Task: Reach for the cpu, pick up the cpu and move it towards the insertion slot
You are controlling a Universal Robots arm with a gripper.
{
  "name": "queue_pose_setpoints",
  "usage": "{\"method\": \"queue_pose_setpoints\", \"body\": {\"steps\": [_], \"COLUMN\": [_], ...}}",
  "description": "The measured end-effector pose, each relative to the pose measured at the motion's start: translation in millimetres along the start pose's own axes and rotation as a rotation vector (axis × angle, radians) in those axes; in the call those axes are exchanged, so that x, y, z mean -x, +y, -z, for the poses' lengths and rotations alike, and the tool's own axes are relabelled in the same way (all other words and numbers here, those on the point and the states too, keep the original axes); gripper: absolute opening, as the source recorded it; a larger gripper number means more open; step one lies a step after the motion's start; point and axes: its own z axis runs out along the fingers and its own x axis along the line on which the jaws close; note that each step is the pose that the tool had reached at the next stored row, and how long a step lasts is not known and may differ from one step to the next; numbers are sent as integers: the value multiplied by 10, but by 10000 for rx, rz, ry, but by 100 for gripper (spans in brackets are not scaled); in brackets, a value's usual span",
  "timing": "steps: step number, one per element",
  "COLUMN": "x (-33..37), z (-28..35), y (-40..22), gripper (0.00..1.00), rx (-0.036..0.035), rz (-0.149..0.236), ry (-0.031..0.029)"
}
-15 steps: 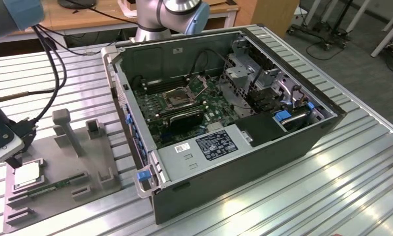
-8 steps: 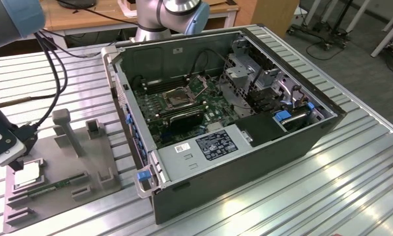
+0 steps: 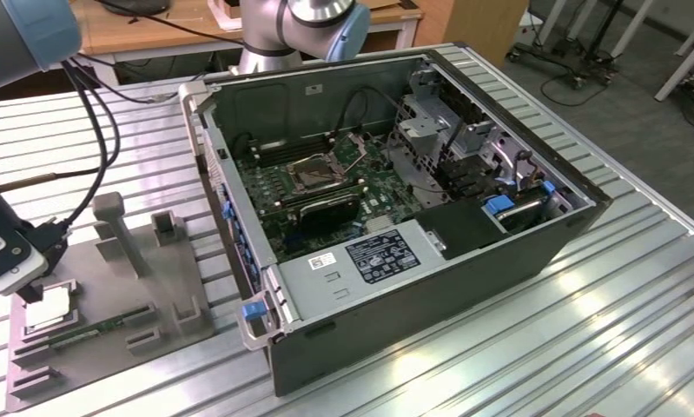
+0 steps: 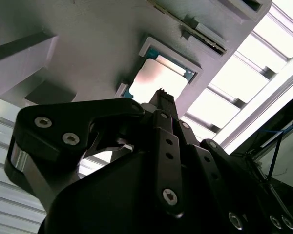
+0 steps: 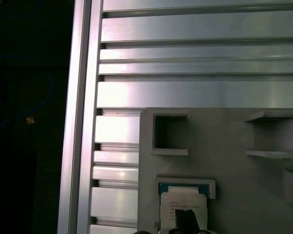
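The cpu (image 3: 48, 306) lies flat in a shallow pocket of a grey fixture plate (image 3: 149, 287) at the exterior view's left. Its silvery top (image 4: 156, 78) with a pale rim shows in both wrist views, seated in the pocket (image 5: 181, 204). My gripper (image 3: 28, 294) hangs just above the chip, and its dark tip (image 4: 162, 96) overlaps the chip's near edge (image 5: 188, 220). The insertion slot (image 3: 315, 174), a square socket with a shiny frame and dark centre, sits on the green motherboard inside the open computer case, well off to the exterior view's right of the gripper.
The open case (image 3: 463, 234) has tall walls around the motherboard, with a drive cage and cables inside. A green memory stick (image 3: 86, 331) lies on the fixture plate beside upright grey posts (image 3: 113, 228). Everything rests on a slatted aluminium table (image 3: 624, 304). Black cables (image 3: 97, 130) hang from the arm.
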Motion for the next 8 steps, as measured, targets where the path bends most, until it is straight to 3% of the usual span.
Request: {"method": "queue_pose_setpoints", "body": {"steps": [8], "x": [-1], "z": [-15], "y": [-1], "gripper": [11], "rx": [-2], "rz": [0], "ry": [4]}}
